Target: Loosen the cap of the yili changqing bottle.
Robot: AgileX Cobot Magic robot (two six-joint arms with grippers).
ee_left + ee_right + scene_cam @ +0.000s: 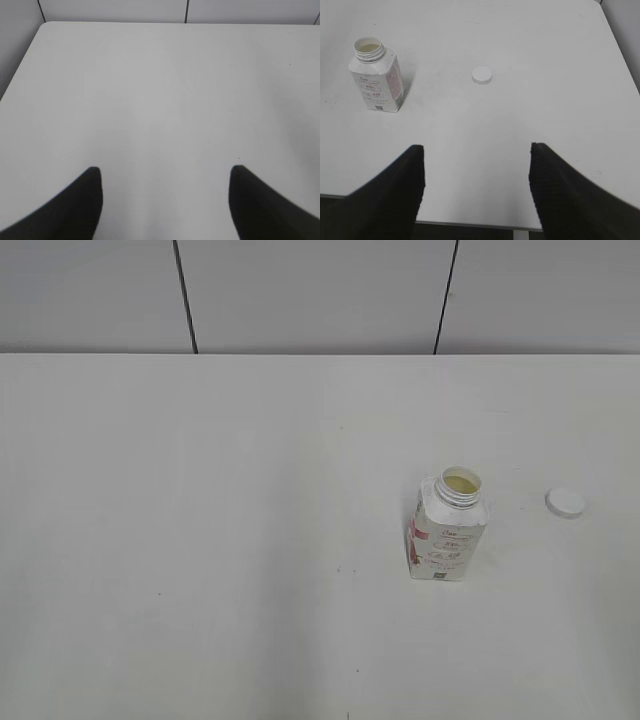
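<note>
Yili changqing bottle point(449, 530) stands upright and uncapped on the table point(200, 540) in the exterior view, its cap point(565, 502) lying apart at 3 o'clock. Left wrist view: left gripper point(165, 187) spread wide over bare tabletop. Right wrist view: right gripper point(476, 167) spread, empty; bottle at 10 o'clock, cap at 12.

- We see the left arm's black two-fingered gripper point(162, 172) with fingers spread wide, holding nothing.
- We see the right arm's black two-fingered gripper point(477, 150) likewise spread wide and empty.
- Neither arm appears in the exterior view.
</note>
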